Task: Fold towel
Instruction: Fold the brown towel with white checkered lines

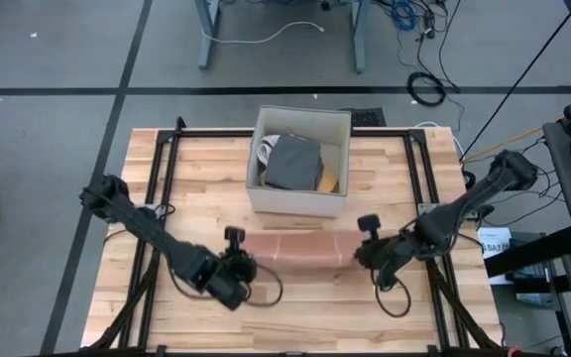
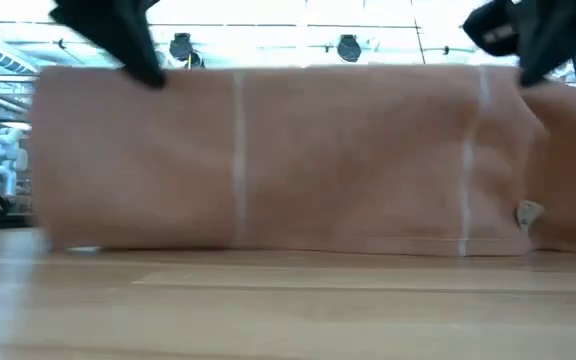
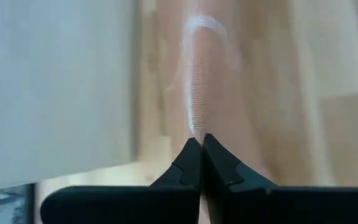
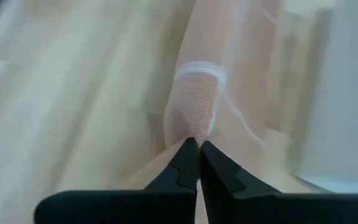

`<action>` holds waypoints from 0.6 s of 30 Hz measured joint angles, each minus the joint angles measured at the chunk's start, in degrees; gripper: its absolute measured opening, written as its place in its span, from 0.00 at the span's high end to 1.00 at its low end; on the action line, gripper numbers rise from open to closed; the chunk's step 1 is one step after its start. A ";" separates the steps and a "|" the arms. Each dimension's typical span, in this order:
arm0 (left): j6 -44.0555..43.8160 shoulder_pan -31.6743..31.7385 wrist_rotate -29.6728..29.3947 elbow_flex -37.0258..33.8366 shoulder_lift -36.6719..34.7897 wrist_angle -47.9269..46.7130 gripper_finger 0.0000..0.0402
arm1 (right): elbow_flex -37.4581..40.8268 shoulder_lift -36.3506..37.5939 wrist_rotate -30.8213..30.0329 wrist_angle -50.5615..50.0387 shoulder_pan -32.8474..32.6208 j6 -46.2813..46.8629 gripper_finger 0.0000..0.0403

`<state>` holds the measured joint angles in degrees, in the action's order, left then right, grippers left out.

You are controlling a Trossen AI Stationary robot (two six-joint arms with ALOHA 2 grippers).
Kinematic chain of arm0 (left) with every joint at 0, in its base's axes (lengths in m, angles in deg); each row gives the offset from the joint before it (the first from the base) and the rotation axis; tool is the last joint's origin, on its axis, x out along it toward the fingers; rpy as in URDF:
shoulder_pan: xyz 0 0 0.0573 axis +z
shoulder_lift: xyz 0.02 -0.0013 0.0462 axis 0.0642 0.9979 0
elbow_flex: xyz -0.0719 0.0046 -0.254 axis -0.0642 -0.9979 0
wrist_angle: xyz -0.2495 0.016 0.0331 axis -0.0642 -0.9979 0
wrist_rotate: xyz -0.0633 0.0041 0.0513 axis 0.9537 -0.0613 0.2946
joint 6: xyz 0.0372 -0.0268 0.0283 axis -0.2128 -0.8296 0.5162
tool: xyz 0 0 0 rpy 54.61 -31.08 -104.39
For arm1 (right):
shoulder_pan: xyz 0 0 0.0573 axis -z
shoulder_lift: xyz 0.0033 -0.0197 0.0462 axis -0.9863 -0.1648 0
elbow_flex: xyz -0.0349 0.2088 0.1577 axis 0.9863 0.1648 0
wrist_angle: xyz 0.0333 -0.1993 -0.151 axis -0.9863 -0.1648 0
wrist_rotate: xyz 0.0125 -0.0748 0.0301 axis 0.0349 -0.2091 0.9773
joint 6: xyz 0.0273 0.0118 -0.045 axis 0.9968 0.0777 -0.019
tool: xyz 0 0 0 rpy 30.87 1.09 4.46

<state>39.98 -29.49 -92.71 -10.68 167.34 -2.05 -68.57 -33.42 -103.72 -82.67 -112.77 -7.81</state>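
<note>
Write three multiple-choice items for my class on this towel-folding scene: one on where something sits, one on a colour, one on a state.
1. Where is the white cardboard box relative to the towel?
A. Beyond it, toward the table's far edge
B. On top of it
C. Off the table

2. What colour is the long terry towel?
A. Dark blue
B. Pale peach-pink
C. Green

3. How does the left hand stand?
A. Wide open above the table
B. Inside the box
C. Shut on the towel's edge

Answers:
1 A, since the high view shows the box on the wooden table behind the towel.
2 B, as the low view shows peach cloth with pale stripes.
3 C, because the left wrist view shows its fingertips pinched on the fabric; the right hand pinches the other end likewise.
</note>
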 joint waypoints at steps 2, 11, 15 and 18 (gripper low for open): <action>-1.99 -2.09 0.99 -1.59 1.65 1.49 1.00 | 4.00 -0.85 2.81 6.85 -1.17 0.14 1.00; -7.02 -7.76 3.41 -2.93 9.28 11.61 0.99 | 11.60 -7.95 9.84 25.49 -5.91 4.33 0.98; -8.12 -8.77 3.53 -2.93 10.37 14.39 0.99 | 11.32 -11.24 10.25 26.56 -7.78 6.74 0.90; -9.66 -9.18 3.51 -2.93 10.35 15.65 0.99 | 11.25 -12.93 10.24 26.69 -9.27 9.33 0.82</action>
<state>30.32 -38.67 -89.20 -13.61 177.69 13.60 -57.32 -46.35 -93.48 -55.98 -122.04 1.52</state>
